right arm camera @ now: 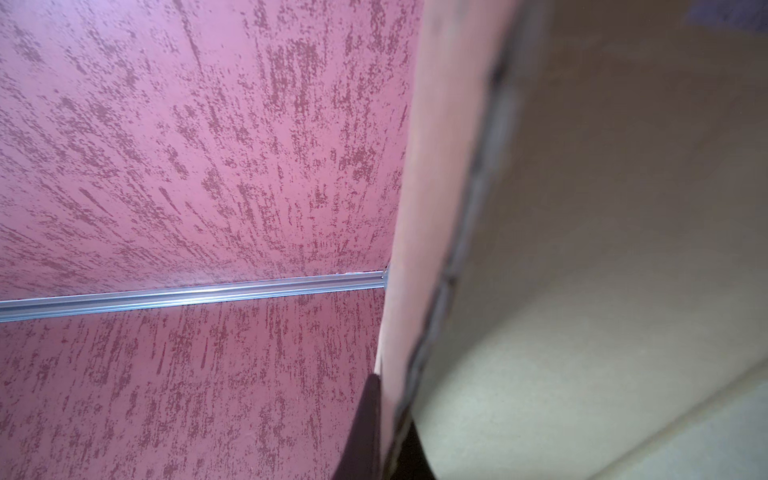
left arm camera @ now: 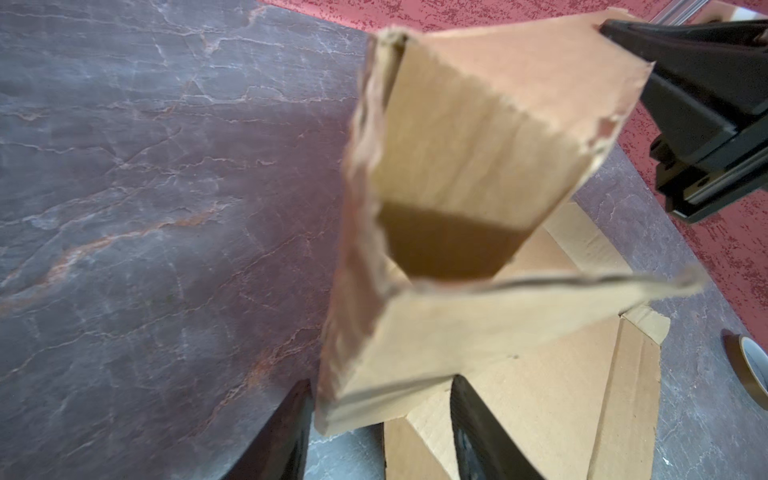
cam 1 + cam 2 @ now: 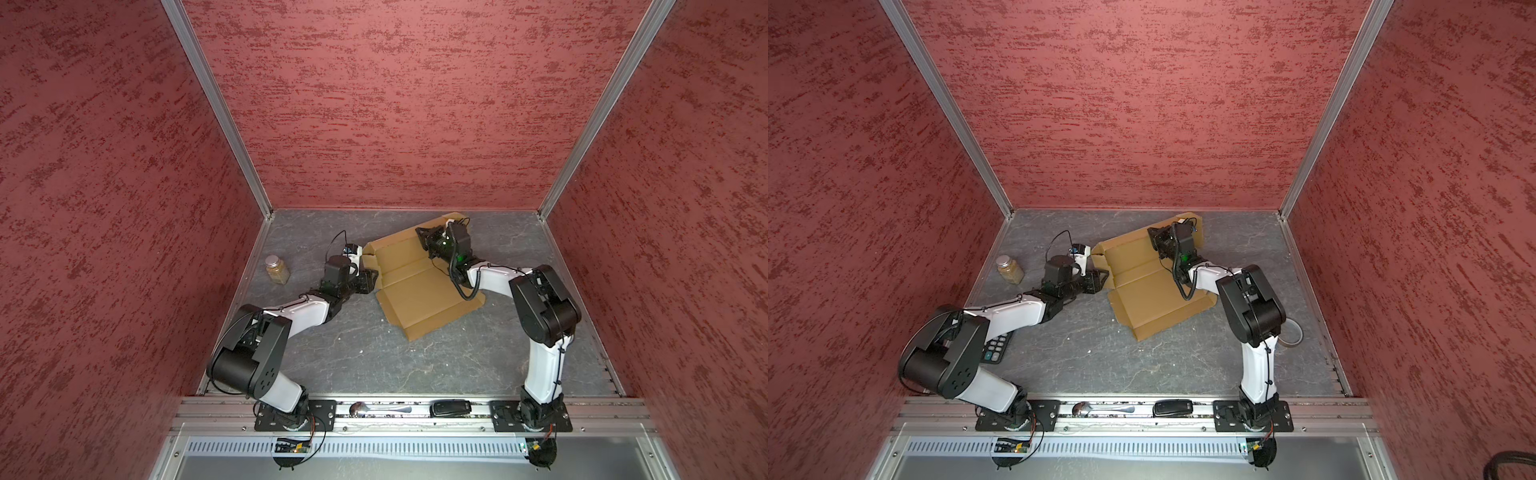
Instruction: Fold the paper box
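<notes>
The paper box [image 3: 419,286] was matt tan corrugated cardboard, its torn edges fuzzy and ragged in the left wrist view. The worktop [image 3: 374,361] looked like grey veined stone with a dull sheen. The walls [image 3: 374,104] were rough, mottled red, framed by brushed metal rails [image 3: 217,108]. The jar [image 3: 277,272] was clear with a shiny lid; the spoon [image 3: 362,409] was polished metal.

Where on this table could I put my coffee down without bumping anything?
The widest bare patch of table lies between the paper box and the front rail. Smaller room sits behind the jar. Crowded: the back middle, where left gripper and right gripper meet the box.
</notes>
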Action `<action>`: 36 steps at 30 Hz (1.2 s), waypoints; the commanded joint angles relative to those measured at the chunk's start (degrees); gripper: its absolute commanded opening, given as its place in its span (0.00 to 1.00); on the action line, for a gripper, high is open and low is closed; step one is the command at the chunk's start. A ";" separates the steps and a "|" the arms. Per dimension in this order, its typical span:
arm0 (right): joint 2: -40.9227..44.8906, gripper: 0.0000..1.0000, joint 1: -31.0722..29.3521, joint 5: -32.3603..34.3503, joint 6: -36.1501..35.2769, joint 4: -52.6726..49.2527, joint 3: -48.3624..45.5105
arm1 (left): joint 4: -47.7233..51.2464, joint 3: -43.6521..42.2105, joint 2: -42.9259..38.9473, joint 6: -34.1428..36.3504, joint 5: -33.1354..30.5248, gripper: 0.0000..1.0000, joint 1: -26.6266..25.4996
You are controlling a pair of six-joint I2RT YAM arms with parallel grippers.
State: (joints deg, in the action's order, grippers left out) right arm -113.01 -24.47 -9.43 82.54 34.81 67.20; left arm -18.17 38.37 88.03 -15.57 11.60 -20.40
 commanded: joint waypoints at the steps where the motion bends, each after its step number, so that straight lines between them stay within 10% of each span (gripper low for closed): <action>1: 0.22 0.04 0.30 -0.45 1.39 3.27 -1.00 | -0.93 1.33 0.88 1.27 -0.62 0.54 -0.85; 36: -1.67 0.04 0.39 -2.67 3.94 13.78 -7.35 | 4.75 9.10 7.94 -1.38 -16.94 0.44 -9.48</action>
State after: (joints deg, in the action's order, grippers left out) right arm -113.62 -24.12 -11.33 84.12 47.22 60.90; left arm -14.31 45.82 94.83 -16.08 -2.35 -29.28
